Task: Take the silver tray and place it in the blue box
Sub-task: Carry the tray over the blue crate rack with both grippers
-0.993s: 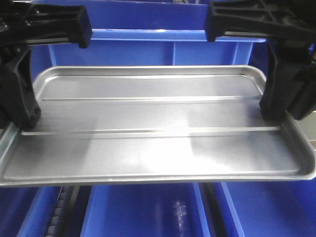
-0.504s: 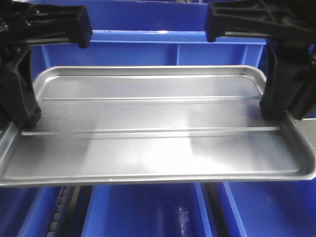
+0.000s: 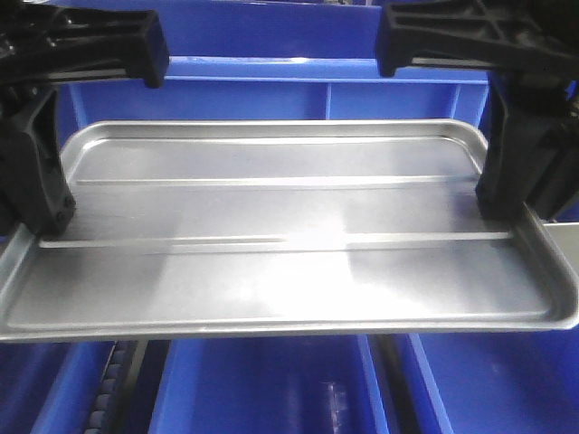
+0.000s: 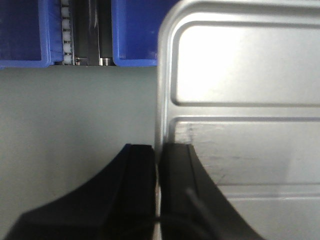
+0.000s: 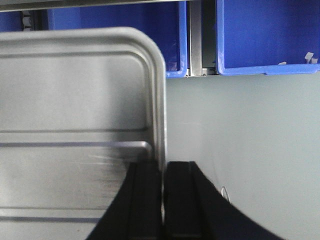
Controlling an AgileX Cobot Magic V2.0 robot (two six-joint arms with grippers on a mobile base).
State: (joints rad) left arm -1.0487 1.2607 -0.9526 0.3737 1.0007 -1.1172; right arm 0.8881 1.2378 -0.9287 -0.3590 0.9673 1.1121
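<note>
Spanning the upper frame: blue box (image 3: pixel 271 90), ribbed wall facing. Filling mid-frame before it: silver tray (image 3: pixel 271 208), held level above the grey counter (image 4: pixel 75 125). Clamped on its left rim, left claw (image 4: pixel 157 165); gripping its right rim, right claw (image 5: pixel 164 190).

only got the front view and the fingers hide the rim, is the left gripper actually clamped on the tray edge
Observer: Yes. The left wrist view shows the left gripper with one finger on each side of the silver tray rim, shut on it.
Operator: and the right one
Observer: Same. In the right wrist view the right gripper pinches the rim just below a rounded corner.
Operator: whats beside that end
Observer: A plain grey surface, with blue bins beyond it.
</note>
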